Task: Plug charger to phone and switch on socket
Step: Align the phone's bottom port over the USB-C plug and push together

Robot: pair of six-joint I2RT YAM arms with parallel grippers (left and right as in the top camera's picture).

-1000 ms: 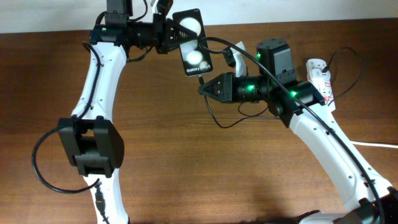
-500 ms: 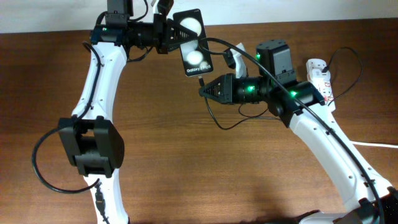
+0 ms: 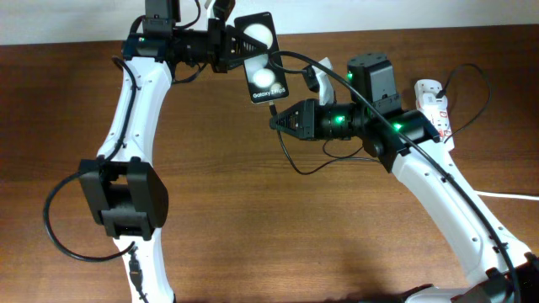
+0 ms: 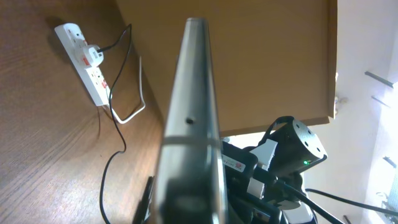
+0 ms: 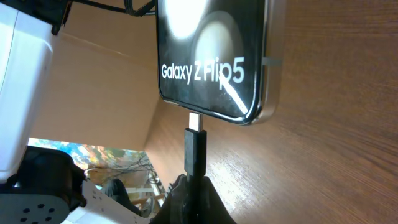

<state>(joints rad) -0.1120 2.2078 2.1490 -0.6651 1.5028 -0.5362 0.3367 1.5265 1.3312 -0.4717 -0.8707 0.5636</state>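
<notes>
Left tool (image 3: 226, 48) clamps the phone (image 3: 260, 59), screen up, over the far edge of the bench (image 3: 253, 219). Right tool (image 5: 194, 186) pinches the charger (image 5: 194, 148) by its plug, just off the lettered end, metal tip right at the phone's port.

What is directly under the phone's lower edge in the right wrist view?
The charger plug, held in the right gripper, its metal tip meeting the edge of the phone. The port and the tip's depth are hidden.

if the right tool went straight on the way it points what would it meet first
The bench top, past the phone's bottom edge; the charger in the right tool points at that edge, about touching, depth unclear.
</notes>
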